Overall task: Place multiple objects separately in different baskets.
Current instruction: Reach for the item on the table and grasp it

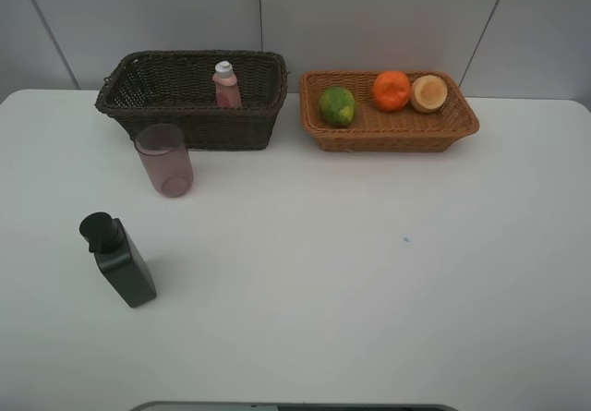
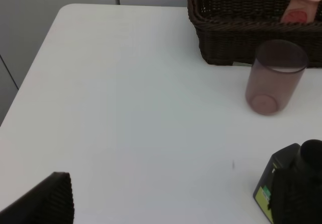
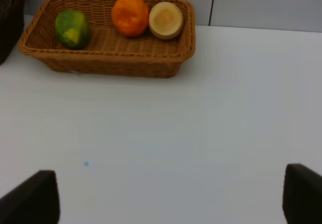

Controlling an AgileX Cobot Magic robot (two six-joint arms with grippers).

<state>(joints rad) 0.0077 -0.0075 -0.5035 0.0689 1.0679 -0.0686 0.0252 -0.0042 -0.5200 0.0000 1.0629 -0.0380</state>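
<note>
Fruit (papaya (image 1: 337, 106), orange (image 1: 391, 90), peach (image 1: 428, 93)) fills the tan basket (image 1: 388, 136) at one o'clock; pink bottle (image 1: 226, 85) stands in the dark basket (image 1: 185, 126) at eleven; cup (image 1: 164, 160) and pump bottle (image 1: 118, 261) at nine. Right gripper (image 3: 171, 194) gapes; left gripper (image 2: 166, 204): open.

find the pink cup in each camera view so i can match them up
Exterior high: the pink cup stands upright on the table, left side, just in front of the dark brown basket.
Left wrist: the cup stands before the same basket's wall, with the black pump bottle nearer the camera.
Right wrist: not in it.
Shared landmark: the dark brown basket holding the small pink bottle.
</note>
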